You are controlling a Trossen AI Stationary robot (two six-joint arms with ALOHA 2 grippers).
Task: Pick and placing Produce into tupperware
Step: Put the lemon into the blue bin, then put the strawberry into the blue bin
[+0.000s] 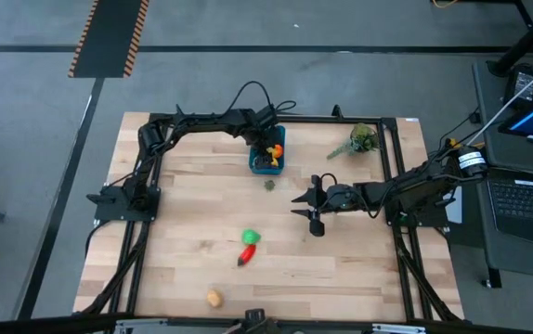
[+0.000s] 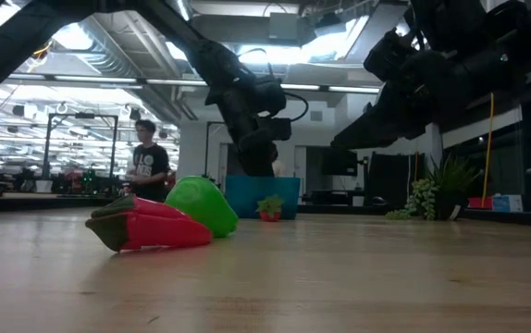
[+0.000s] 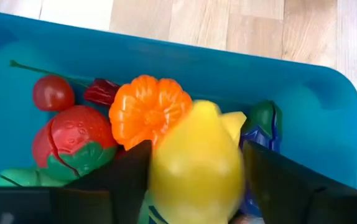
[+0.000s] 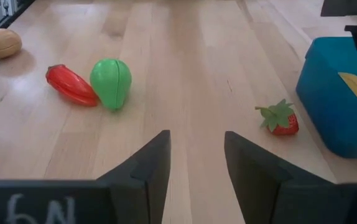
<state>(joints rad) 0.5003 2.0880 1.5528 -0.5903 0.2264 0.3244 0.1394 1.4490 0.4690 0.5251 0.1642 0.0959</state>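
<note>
The teal tub [image 1: 280, 137] stands at the table's far middle. In it lie an orange [image 3: 148, 112], a strawberry [image 3: 73, 140], a small red tomato [image 3: 53, 92], a purple eggplant [image 3: 260, 127] and a green piece [image 3: 17, 177]. My left gripper [image 3: 197, 149] is over the tub, opening around a yellow pear-like toy. My right gripper [image 4: 197, 146] is open and empty above the table, right of centre [image 1: 309, 210]. A loose strawberry [image 1: 270, 185] lies just in front of the tub. A red pepper [image 1: 246, 255] and a green fruit [image 1: 251, 238] lie side by side nearer the front. My left gripper has the yellow pear-like toy between its two fingers [image 3: 132, 171], one on each side [image 3: 160, 174]. The fingers come from above, pointing down into the tub. The yellow toy's free tip [image 3: 206, 111] points down at the toys in the tub; whether it touches them I cannot tell.
A tan potato-like toy [image 1: 214, 298] lies near the front edge. A leafy plant sprig [image 1: 359, 141] lies at the far right. The dark frame rails [image 1: 141, 223] run along the table's sides. A person [image 2: 147, 171] stands in the room beyond.
</note>
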